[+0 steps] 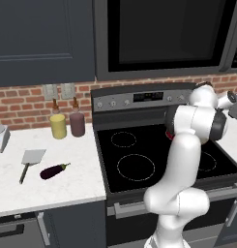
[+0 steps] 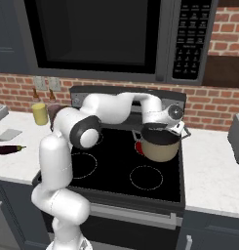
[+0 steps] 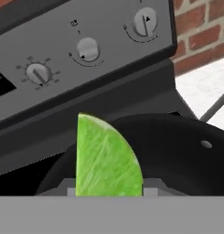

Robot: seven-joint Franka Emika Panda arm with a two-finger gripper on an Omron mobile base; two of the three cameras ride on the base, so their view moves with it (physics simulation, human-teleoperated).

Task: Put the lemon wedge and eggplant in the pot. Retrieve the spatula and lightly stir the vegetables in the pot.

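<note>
So the claw (image 2: 173, 128) is clamped on the lemon wedge (image 3: 106, 157), hanging right over the pot's (image 2: 160, 146) dark opening on the stove (image 2: 116, 168). Way off to the claw's left, the eggplant (image 1: 54, 171) lies on the desk (image 1: 42, 186) just beside the spatula (image 1: 31, 161).

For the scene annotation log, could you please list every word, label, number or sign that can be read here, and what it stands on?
No text can be read.
Microwave keypad: rows of light marks, too small to read.
Stove control panel display: blurred.
Stove knobs: pointer marks and dial ticks, no readable figures.
Yellow bottle and maroon bottle: no label visible.
</note>
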